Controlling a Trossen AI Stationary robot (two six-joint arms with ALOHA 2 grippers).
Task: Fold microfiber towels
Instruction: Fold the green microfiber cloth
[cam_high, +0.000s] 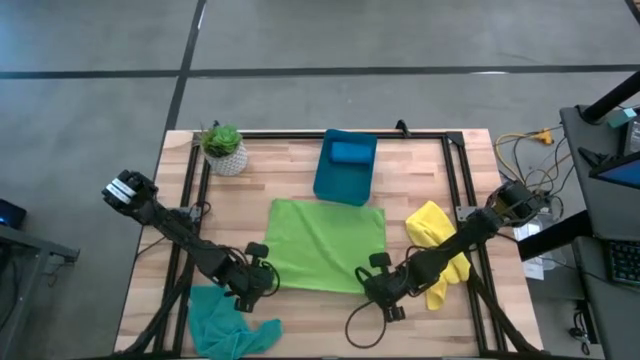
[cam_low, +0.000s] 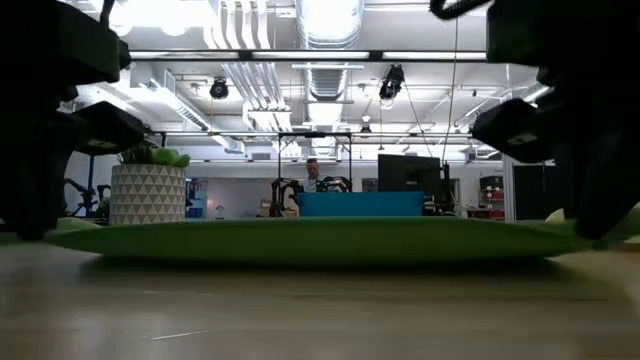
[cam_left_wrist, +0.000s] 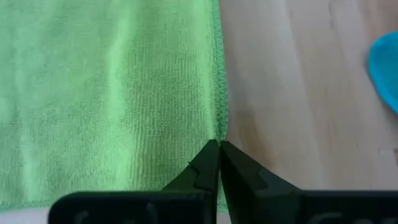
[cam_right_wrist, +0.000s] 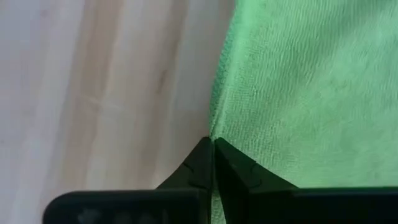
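A: What is hidden or cut off?

B: From above, the lime green towel (cam_high: 327, 246) lies flat at the middle of the wooden desk (cam_high: 290, 165). The teal towel (cam_high: 224, 322), crumpled at the near left corner, runs partly off the picture's edge. The yellow towel (cam_high: 436, 241), bunched near the right edge, is partly covered by the right arm. A blue cloth (cam_high: 351, 152) sits in the teal-blue bin (cam_high: 338, 185) by the far edge.

A: And the pincers?

B: The left gripper (cam_left_wrist: 219, 152) is pressed together on the green towel's near left hem. The right gripper (cam_right_wrist: 212, 148) pinches its near right hem. Only the wrist views show this; overhead, both tips are too small to read.

A: The room?

B: The low view shows the towel as a thin green strip, a potted plant (cam_low: 147, 188) in a patterned pot, monitors, ceiling ducts and a distant person (cam_low: 312, 175), hard to make out.
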